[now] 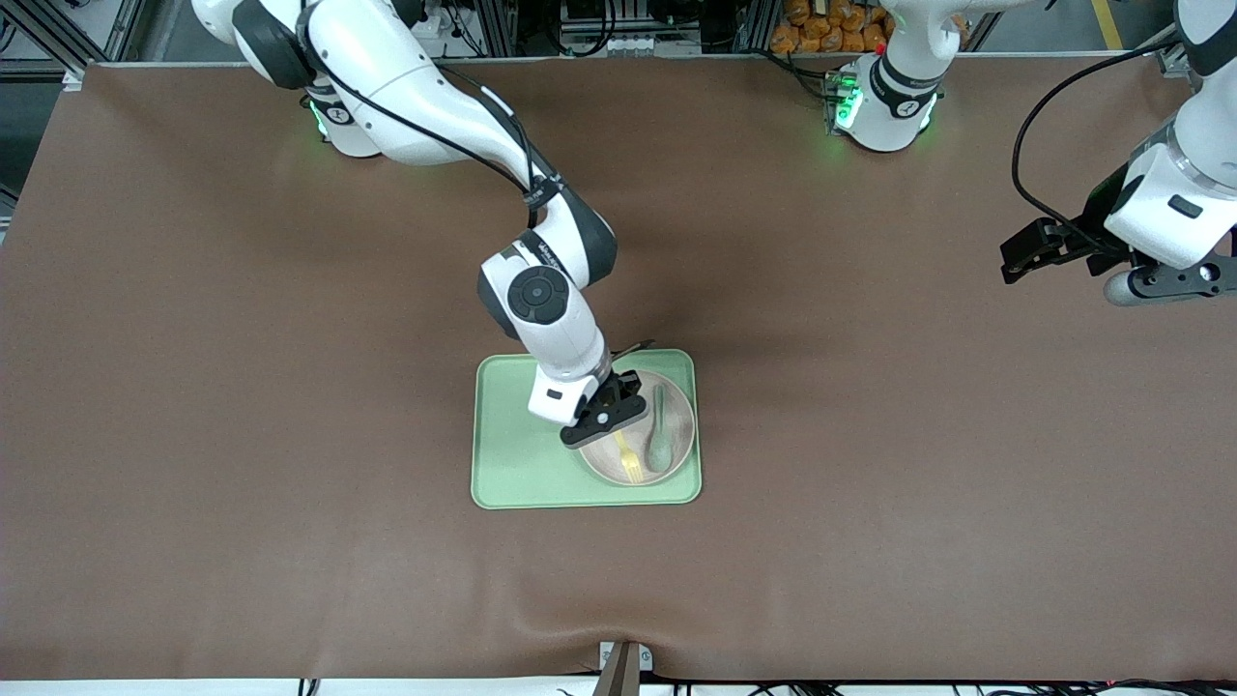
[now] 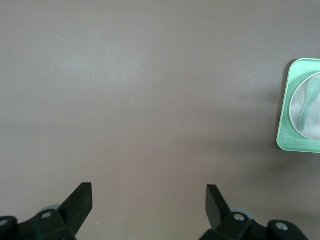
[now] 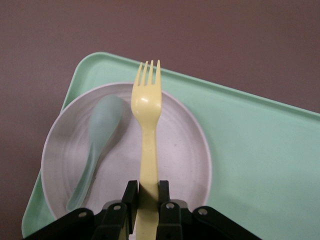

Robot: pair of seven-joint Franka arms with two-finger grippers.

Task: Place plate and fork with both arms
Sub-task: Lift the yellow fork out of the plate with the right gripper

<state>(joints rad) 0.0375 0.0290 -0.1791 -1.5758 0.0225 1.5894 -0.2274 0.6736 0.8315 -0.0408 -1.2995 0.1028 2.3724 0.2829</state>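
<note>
Two grippers logged: our right gripper (image 1: 613, 422) clamps the fork (image 1: 629, 460) by its handle over the plate (image 1: 678, 447), beside the spoon (image 1: 660, 433), at the tray's (image 1: 503, 454) three o'clock, needing lowering and release; left gripper (image 2: 149, 200) waits, spread wide, over bare table (image 1: 193, 387).

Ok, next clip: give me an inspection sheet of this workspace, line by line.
Surface: brown table cover, slight wrinkle at the edge nearest the front camera.
Job's things: round pale beige-pink plate sits on the rectangular light-green tray; small pale-yellow plastic fork is held over the plate.
Clutter: grey-green spoon lies in the plate.
Grippers: right claw shut on the fork; left claw open, waiting over bare cover toward the left arm's end.
Cables: black cable loops along the left arm.
Surroundings: orange items past the table's edge.
</note>
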